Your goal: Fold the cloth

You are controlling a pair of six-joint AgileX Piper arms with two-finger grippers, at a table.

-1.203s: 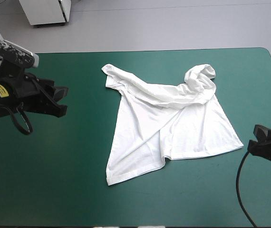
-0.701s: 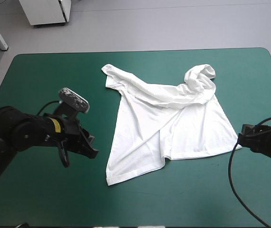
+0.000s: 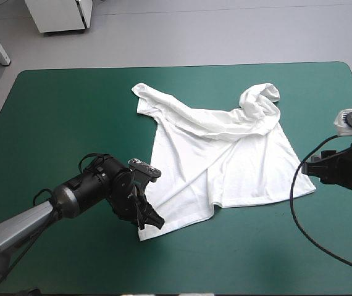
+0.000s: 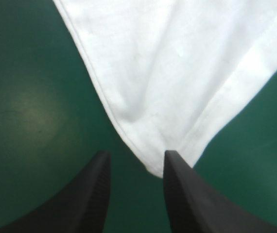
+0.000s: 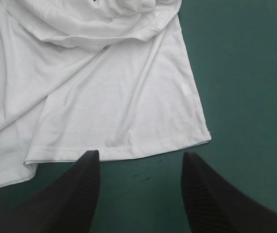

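Now that our left end effector (image 4: pixel 134 156) has dropped to near corner of T-shirt (image 3: pixel 225 154), released, we can pinch; right end effector (image 5: pixel 141 155) released too, facing hem.

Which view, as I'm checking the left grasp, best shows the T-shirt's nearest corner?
Left wrist view: the corner sits in the open left pincer's gap. The high view has that pincer partly over it; the right wrist view misses it.
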